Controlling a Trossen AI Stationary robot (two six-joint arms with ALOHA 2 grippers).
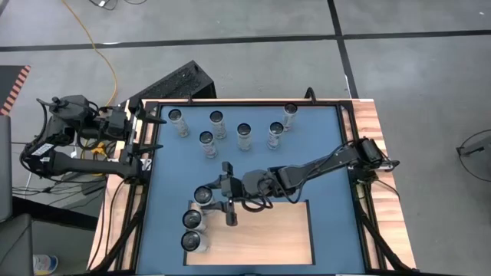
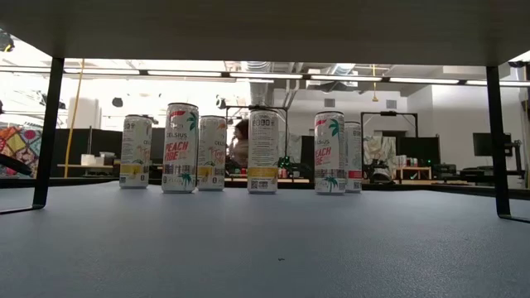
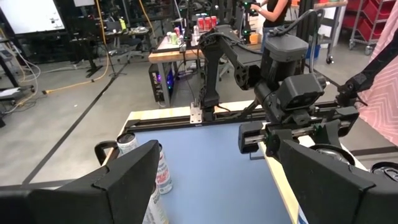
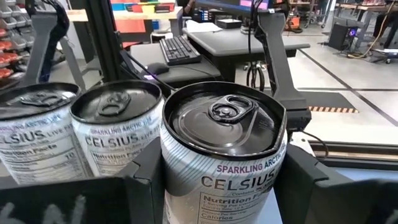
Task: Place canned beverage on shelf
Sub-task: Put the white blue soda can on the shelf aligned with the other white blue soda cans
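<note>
I count nine cans: six stand on my blue table [image 1: 322, 165], three on my shelf [image 1: 268, 234]. One shelf, one table. I have two arms, so two grippers.

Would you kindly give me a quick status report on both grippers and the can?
Right gripper shut on can, at the shelf's corner. Two cans already shelved alongside. Left gripper open, waiting at table's edge. Nothing in the way.
</note>
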